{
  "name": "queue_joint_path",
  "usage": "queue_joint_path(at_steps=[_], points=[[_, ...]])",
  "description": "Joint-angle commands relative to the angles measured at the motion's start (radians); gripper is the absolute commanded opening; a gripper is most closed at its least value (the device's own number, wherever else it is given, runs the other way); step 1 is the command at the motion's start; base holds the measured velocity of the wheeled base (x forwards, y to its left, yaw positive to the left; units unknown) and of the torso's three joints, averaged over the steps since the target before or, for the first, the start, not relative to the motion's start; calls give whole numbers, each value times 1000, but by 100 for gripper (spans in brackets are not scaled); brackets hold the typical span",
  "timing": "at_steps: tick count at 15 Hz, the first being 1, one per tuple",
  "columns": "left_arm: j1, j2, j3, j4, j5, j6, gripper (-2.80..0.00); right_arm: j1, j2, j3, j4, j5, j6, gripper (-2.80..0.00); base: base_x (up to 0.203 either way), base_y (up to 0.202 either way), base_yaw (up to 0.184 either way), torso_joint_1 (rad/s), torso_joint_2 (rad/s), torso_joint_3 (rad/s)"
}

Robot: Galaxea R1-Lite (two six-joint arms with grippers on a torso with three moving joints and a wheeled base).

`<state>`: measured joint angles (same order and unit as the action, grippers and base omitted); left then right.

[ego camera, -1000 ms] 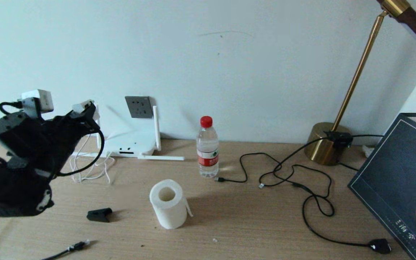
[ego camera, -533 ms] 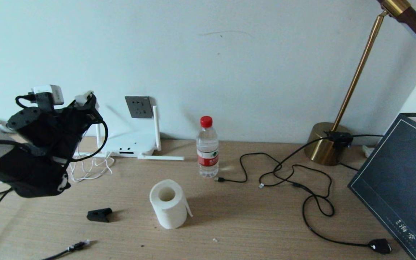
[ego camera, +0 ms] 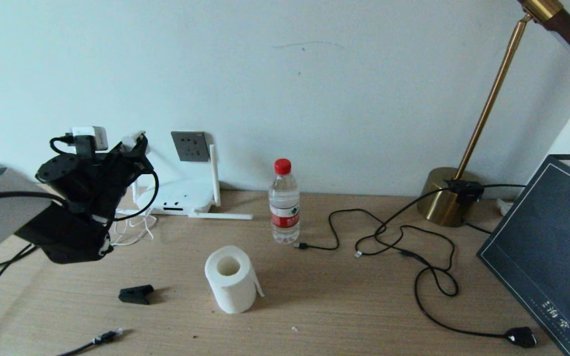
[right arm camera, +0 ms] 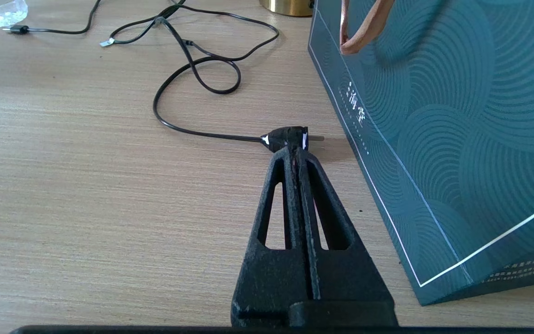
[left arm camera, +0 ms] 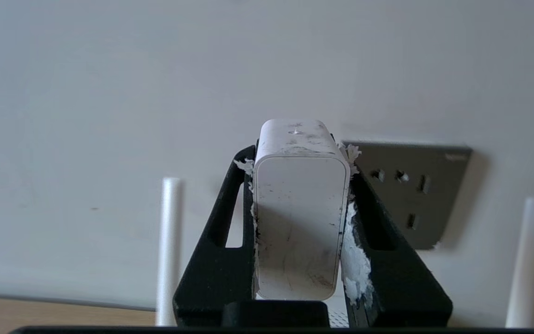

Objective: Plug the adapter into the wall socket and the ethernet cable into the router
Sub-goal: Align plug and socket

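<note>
My left gripper is shut on the adapter, a scuffed white box held upright between the black fingers. It hovers above the table's back left, short of the wall. The dark grey wall socket lies just to its right in the head view, and part of the wall socket shows beyond the right finger. The white router sits below the socket with two antennas upright. The ethernet cable's clear connector lies at the table's front left. My right gripper is shut and empty, low over the table.
The adapter's white cord is heaped left of the router. A water bottle, a paper roll and a small black clip stand mid-table. Black cables, a brass lamp base and a dark bag fill the right.
My left arm has carried the adapter rightward and farther back, closer to the wall socket. The white cord has trailed along. The right gripper stays put.
</note>
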<state>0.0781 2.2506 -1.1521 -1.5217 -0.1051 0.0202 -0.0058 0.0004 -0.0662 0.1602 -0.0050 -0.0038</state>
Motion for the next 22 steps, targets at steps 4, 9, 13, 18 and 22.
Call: queue_joint_path(at_steps=[4, 9, 13, 18, 22], points=[[-36, 83, -81, -8, -29, 3, -280, 0, 1, 0, 1, 0, -1, -280, 0, 0, 0, 0, 0, 0], [-77, 129, -130, -8, -28, 5, -280, 0, 0, 0, 1, 0, -1, -280, 0, 0, 0, 0, 0, 0], [-94, 159, -169, -8, -22, 14, -280, 0, 0, 0, 1, 0, -1, -280, 0, 0, 0, 0, 0, 0], [-101, 173, -186, -8, -19, 15, -280, 0, 1, 0, 1, 0, -1, -280, 0, 0, 0, 0, 0, 0], [-101, 173, -189, -8, -20, 15, -280, 0, 1, 0, 1, 0, -1, -280, 0, 0, 0, 0, 0, 0]])
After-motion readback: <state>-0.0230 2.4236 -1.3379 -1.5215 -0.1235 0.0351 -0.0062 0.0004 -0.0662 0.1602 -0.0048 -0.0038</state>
